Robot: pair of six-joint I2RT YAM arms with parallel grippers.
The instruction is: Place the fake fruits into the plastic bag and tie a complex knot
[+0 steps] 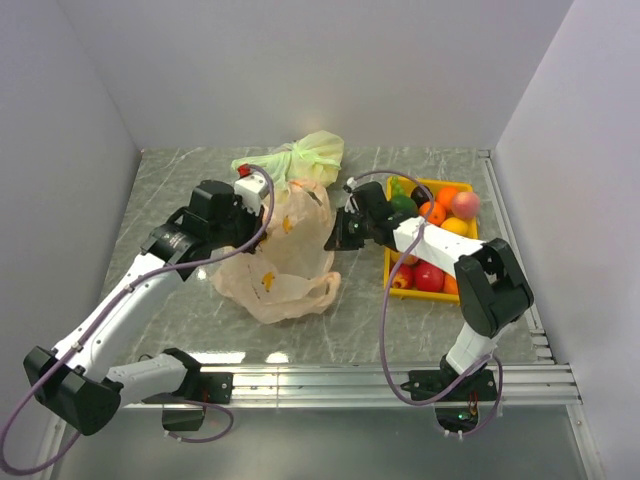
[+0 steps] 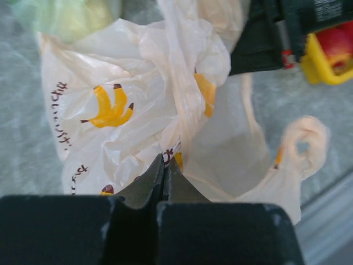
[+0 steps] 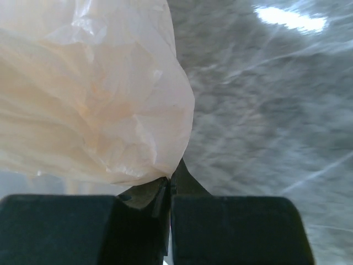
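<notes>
left gripper: pinched fully shut, with its tips on a fold of the bag rim. from the wrist view it looks like only a thin bite of film.
right gripper: closed tight too, with a corner of the bag's film nipped at the tips, on the side facing the left gripper.
bag: lies crumpled on the table between your two grippers, its mouth sagging open just ahead of the left gripper. the yellow marks on it are printed bananas, and no fruit shows inside.
bag feel: expect it to be very light, limp and slippery. it will likely stretch, slip out of a shallow pinch, or tear if you pull the grippers hard apart.
where to hold: take doubled or bunched rim, deep between the fingers, not a single layer. for the knot, go for the handle loop ahead and to the right of the left gripper.
fruits: in the yellow tray, behind and to the right of the right gripper, well apart from the bag mouth.
fruit feel: probably hollow, light, hard and glossy. round ones can squirt out of the fingers, so close across the widest part.
green bag: knotted, lying beyond the left gripper. leave it alone.
</notes>
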